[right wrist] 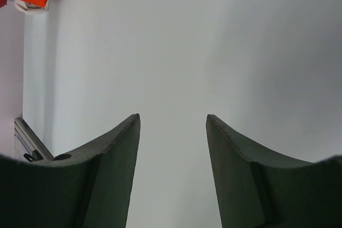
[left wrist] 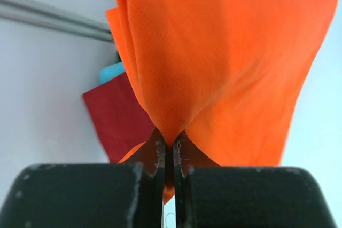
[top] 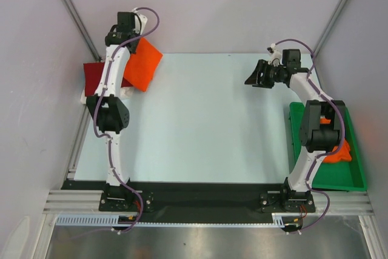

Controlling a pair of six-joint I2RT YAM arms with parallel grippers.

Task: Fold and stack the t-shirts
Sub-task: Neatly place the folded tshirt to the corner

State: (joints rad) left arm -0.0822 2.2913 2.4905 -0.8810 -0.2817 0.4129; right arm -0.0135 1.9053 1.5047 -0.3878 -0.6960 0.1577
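At ten o'clock, the left tool (left wrist: 170, 148) pinches an orange t-shirt (left wrist: 224, 68) above the dark red t-shirt (left wrist: 120, 116), seemingly for stacking. The right tool (right wrist: 172, 117) gapes empty.

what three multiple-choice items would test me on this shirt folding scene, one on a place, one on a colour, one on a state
1. Where does the green bin sit?
A. at the right edge of the table
B. in the table's middle
C. at its far left corner

2. What colour is the t-shirt in the left gripper?
A. white
B. orange
C. blue

3. How does the right gripper hold its jaws?
A. shut on cloth
B. shut on the bin's rim
C. open with nothing between them

Answers:
1 A, the top view shows it along the table's right side.
2 B, the left wrist view shows orange cloth pinched in shut jaws.
3 C, the right wrist view shows only a pale surface through the gap.
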